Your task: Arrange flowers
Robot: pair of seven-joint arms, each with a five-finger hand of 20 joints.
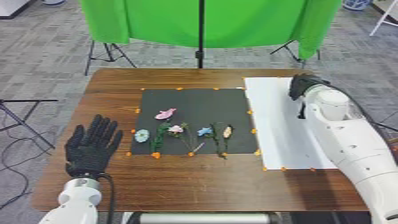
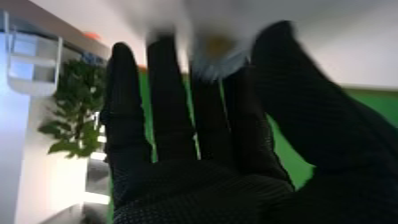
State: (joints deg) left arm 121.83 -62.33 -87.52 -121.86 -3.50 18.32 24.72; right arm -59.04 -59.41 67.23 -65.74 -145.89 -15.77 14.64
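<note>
In the head view, my left hand (image 1: 91, 146) is open with straight fingers, left of the black mat (image 1: 187, 102). My right hand (image 1: 305, 85) is over the far right part of the white sheet (image 1: 277, 135). On the mat lie a pink flower (image 1: 165, 114), a pale blue one (image 1: 142, 135), a whitish-pink one (image 1: 175, 129), a blue one (image 1: 205, 131) and a peach one (image 1: 227, 133), with green stems. In the right wrist view, my right hand (image 2: 204, 185) has straight fingers and its thumb apart; a blurred whitish thing with a yellowish middle (image 2: 216, 47) overlaps the fingertips.
Orange markers line the edges of the mat and sheet on the brown table (image 1: 178, 182). A green curtain (image 1: 151, 22) on stands hangs behind the table. Leafy plants (image 2: 75, 105) and a white chair (image 2: 34, 65) appear farther off in the wrist view.
</note>
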